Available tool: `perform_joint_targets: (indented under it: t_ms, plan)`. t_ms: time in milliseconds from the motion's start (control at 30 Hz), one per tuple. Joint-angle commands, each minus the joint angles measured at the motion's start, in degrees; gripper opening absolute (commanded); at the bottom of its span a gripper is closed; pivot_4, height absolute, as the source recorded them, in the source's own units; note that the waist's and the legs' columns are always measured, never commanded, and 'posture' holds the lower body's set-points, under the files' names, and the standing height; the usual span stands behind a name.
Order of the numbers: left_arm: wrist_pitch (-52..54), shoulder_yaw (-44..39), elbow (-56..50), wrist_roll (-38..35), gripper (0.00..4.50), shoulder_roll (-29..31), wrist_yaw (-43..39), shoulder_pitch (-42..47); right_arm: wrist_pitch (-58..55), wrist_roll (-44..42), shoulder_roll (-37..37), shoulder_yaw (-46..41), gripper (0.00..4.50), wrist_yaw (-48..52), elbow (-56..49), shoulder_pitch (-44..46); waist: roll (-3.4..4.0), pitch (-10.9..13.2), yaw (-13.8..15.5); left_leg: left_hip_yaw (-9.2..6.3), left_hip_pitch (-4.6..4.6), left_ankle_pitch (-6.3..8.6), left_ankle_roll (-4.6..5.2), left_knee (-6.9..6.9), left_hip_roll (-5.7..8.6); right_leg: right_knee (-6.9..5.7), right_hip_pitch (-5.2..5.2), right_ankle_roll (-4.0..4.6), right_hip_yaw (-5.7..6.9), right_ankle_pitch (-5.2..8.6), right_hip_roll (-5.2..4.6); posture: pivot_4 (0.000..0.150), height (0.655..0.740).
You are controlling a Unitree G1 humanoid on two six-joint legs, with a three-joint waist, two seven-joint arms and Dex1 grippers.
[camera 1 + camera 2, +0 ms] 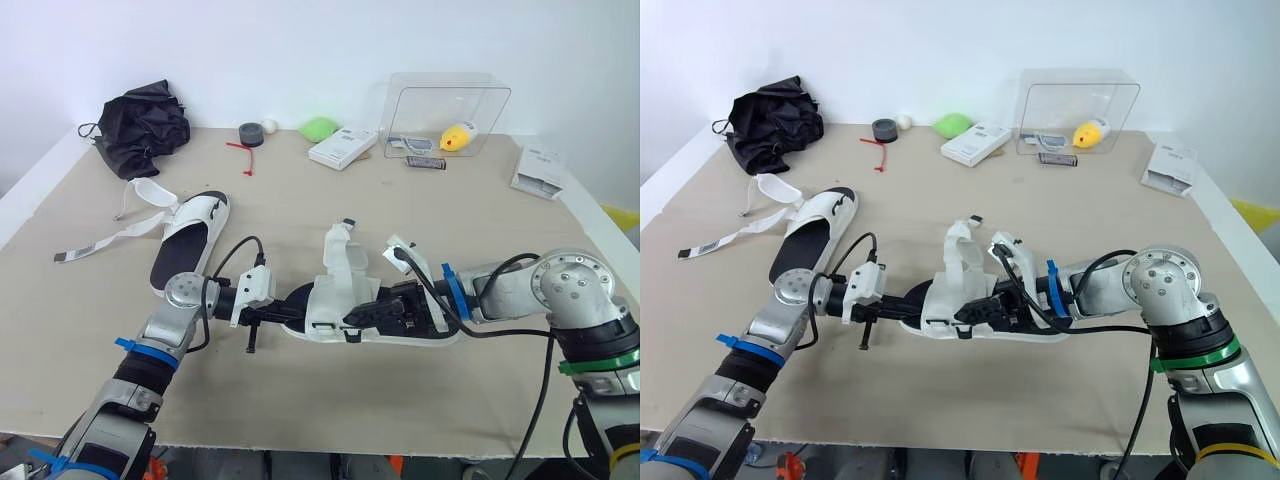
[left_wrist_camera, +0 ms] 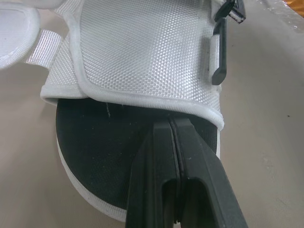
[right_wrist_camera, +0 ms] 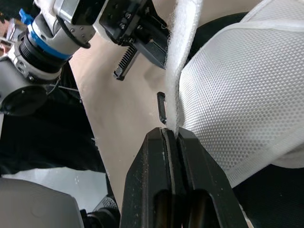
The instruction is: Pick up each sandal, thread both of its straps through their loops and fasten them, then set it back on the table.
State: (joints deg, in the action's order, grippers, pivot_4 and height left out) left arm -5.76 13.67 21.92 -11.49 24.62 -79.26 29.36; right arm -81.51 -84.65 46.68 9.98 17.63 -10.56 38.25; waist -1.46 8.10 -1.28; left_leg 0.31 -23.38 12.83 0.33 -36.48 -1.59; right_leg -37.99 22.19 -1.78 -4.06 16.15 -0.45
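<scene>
A: Location of the near sandal [image 1: 335, 292]?
B: Middle of the table [image 1: 300, 200], sole down, black footbed up, lengthwise between the two arms.
A: State of the right gripper [image 3: 171, 130]?
B: Clamped tight, no gap at the fingers. Pinching the edge of a white strap [image 3: 183, 57] right at the tips. Holding it upright above the white mesh upper.
A: And the left gripper [image 2: 172, 122]?
B: Also closed, fingers pressed flat together. Parked over the black footbed at the sandal's end on the robot's left, just below the hem of the mesh upper. Nothing seen pinched between the tips; can't tell about contact with the footbed.
A: Any hardware in view?
B: Two black plastic loops [image 2: 218, 59] on the side of the upper, one close to that hem and one further along. Can't tell about anything threaded through them.
A: Whereabouts of the other sandal [image 1: 190, 240]?
B: Flat on the table further to the robot's left, apart from both grippers. Unfastened, with long white straps [image 1: 120, 232] trailing across the table toward the left edge.
A: Rest of the surface?
B: Along the far side, left to right: black fabric bundle [image 1: 145, 125], dark tape roll [image 1: 251, 133], small white ball [image 1: 269, 126], green lump [image 1: 320, 127], white box [image 1: 343, 147], clear container [image 1: 480, 105] with a yellow item [image 1: 458, 137] inside, white packet [image 1: 540, 170]. All well apart from the near sandal.
</scene>
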Motion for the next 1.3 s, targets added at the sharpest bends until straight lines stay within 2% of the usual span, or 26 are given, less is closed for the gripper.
perform_joint_targets:
  t_ms: [33,167,233,267,467,667,800,933,1067,1233,1300]
  plan:
    - [2.92,4.15,3.62,3.76,0.0,0.66,-0.53,-3.22,-0.51,5.52,0.28,1.89,0.04,3.41,-5.89,-2.75,0.01,-0.01,-0.01,-0.01,0.01,0.02,0.04,0.0,0.0,0.0,-0.01,-0.01,0.0,0.01,0.0,0.15,0.74]
    - [2.98,4.19,3.51,3.78,0.0,0.7,-0.56,-3.35,1.39,13.36,0.06,3.59,0.04,6.06,-7.66,-5.0,0.05,-0.3,-0.03,-0.02,0.06,0.04,0.06,0.0,-0.01,0.0,-0.03,0.01,0.01,0.02,0.04,0.15,0.74]
    - [3.07,4.22,3.41,3.78,0.0,0.72,-0.56,-3.4,2.07,15.72,0.33,3.17,0.75,8.06,-7.55,-5.61,0.05,-0.4,-0.03,-0.02,0.13,0.04,0.06,0.0,-0.02,0.0,-0.09,-0.24,0.0,0.17,0.05,0.15,0.74]
    - [3.1,4.24,3.39,3.79,0.0,0.72,-0.54,-3.41,2.17,16.44,0.58,2.76,0.96,9.23,-7.4,-5.92,0.05,-0.41,-0.04,-0.02,0.14,0.04,0.06,0.0,-0.02,0.0,-0.1,-0.28,0.0,0.2,0.05,0.15,0.74]
    - [2.96,4.33,3.42,3.88,0.0,0.64,-0.61,-3.46,0.89,18.15,2.13,-1.71,3.61,14.69,-4.15,-4.8,0.06,-0.43,-0.02,-0.02,0.11,0.06,0.08,0.0,0.0,0.0,-0.09,-0.06,0.01,0.13,0.03,0.15,0.74]
    - [2.71,4.49,3.9,4.02,0.0,0.32,-0.78,-3.26,0.74,17.92,5.76,-6.99,3.61,20.51,-5.05,-5.36,0.05,-0.42,0.02,-0.01,0.08,0.07,0.09,0.0,0.06,0.0,-0.07,-0.01,0.01,0.1,-0.02,0.15,0.74]
    - [2.69,4.64,3.96,4.02,0.0,0.04,-0.81,-3.18,2.22,11.53,8.25,-17.32,3.61,26.28,-7.35,-6.44,0.14,-0.37,0.05,-0.01,0.04,0.07,0.09,0.0,0.07,0.0,-0.04,-0.05,0.01,0.12,0.0,0.15,0.74]
    - [2.6,4.64,3.97,4.07,0.0,0.03,-0.89,-3.24,1.81,2.84,11.97,-26.18,3.61,30.78,-15.55,-14.17,0.09,-0.38,0.2,-0.12,0.03,0.12,0.09,0.0,0.1,0.04,-0.11,-0.16,0.13,0.21,-0.03,0.15,0.74]
    - [2.61,4.53,4.0,4.08,0.0,0.11,-0.92,-3.21,4.3,-1.19,12.53,-28.71,3.61,27.6,-26.29,-25.71,0.09,-0.38,0.15,-0.25,0.07,0.17,0.14,0.0,0.09,0.18,-0.29,-0.23,0.21,0.27,-0.01,0.15,0.74]
    - [2.5,4.68,4.37,4.01,0.0,-0.01,-1.04,-2.91,10.87,11.24,4.8,-21.12,3.61,14.91,-27.41,-30.7,0.0,-0.42,0.01,-0.19,0.2,0.13,0.08,-0.07,0.07,0.18,-0.36,-0.46,0.15,0.3,-0.03,0.15,0.74]
    - [2.33,4.71,4.67,4.05,0.0,-0.13,-1.04,-2.69,11.7,10.52,3.37,-21.45,3.61,14.19,-25.69,-31.17,0.04,-0.42,0.02,-0.1,0.19,0.09,0.03,-0.08,0.09,0.18,-0.33,-0.51,0.07,0.27,-0.07,0.15,0.74]
